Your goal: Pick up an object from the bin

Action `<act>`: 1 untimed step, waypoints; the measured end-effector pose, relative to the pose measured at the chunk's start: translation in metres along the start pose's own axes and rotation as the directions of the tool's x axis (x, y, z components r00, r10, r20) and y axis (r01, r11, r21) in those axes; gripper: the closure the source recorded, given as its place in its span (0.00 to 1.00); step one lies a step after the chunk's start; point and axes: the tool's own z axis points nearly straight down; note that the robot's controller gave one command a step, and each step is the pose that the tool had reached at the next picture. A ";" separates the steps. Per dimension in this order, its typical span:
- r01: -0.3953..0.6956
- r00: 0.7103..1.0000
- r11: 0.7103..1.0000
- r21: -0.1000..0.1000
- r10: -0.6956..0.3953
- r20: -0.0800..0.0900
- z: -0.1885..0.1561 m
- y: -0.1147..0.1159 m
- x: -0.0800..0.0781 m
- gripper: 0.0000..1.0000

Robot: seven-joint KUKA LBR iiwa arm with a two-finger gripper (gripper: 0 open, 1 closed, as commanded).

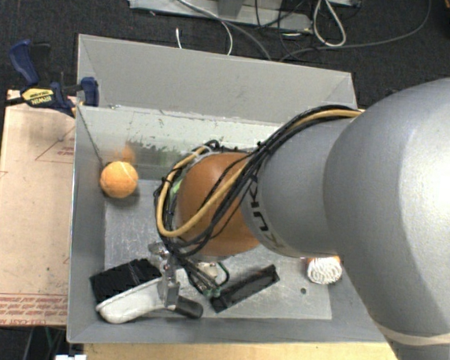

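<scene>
White oblong object [127, 308] | bin [88, 202] lower-left corner, right end under gripper [170, 293] | grip state unclear

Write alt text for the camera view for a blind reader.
A robot arm reaches from the right into a grey bin, its gripper low over a white oblong thing and a black block at the front left. An orange ball lies at the left, a black bar and a white lump nearer the right.
</scene>
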 end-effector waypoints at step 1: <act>0.001 1.000 1.000 0.003 -0.001 -0.016 -0.077 0.022 -0.008 1.00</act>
